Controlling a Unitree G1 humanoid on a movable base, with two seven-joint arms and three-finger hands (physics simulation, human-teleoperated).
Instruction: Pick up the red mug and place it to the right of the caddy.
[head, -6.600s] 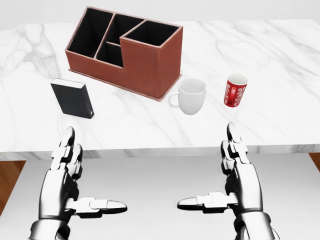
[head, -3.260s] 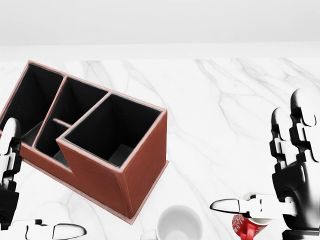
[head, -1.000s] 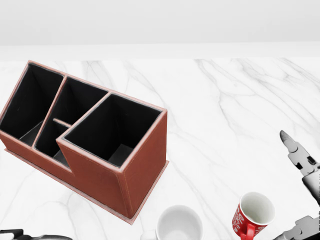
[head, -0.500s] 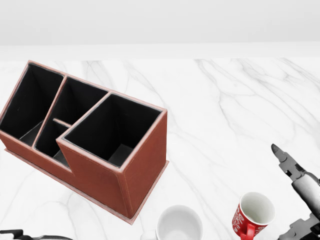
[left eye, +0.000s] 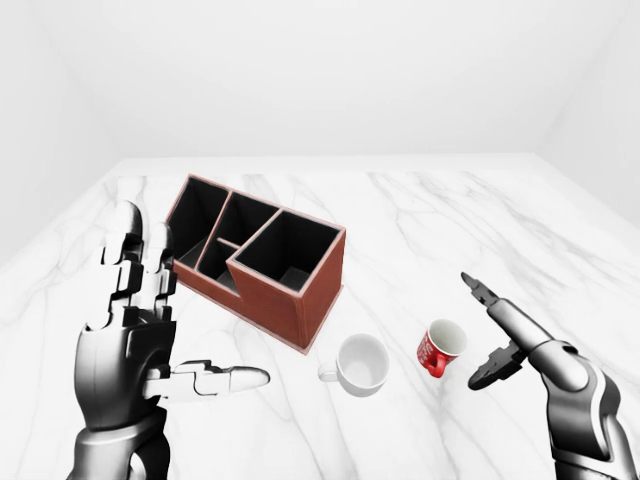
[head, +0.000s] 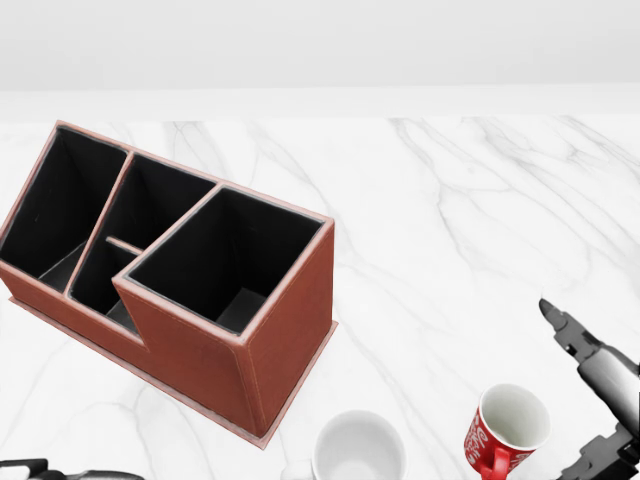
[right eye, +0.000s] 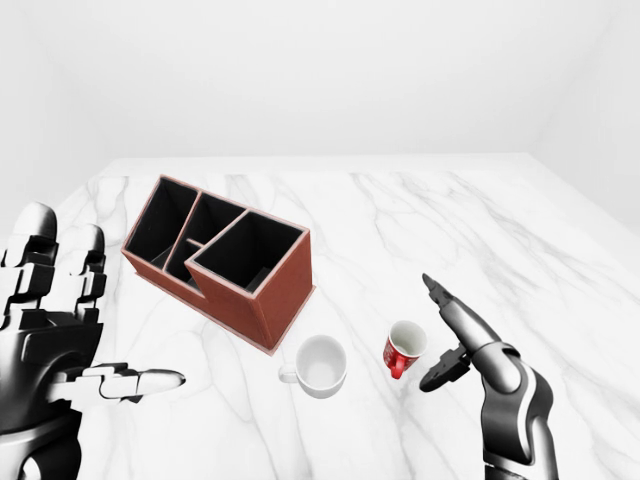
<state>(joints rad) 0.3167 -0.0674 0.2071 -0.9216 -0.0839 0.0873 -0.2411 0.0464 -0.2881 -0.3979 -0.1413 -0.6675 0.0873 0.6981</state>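
The right hand (left eye: 497, 335) hangs just right of the red mug (left eye: 439, 346) with fingers and thumb spread and nothing gripped, while the left hand (left eye: 150, 330) is raised at the left-eye view's left, fingers upright and thumb out. The red mug stands upright on the marble counter (left eye: 420, 220), right of a white mug (left eye: 360, 363), with the brown caddy (left eye: 262, 258) to their upper left.
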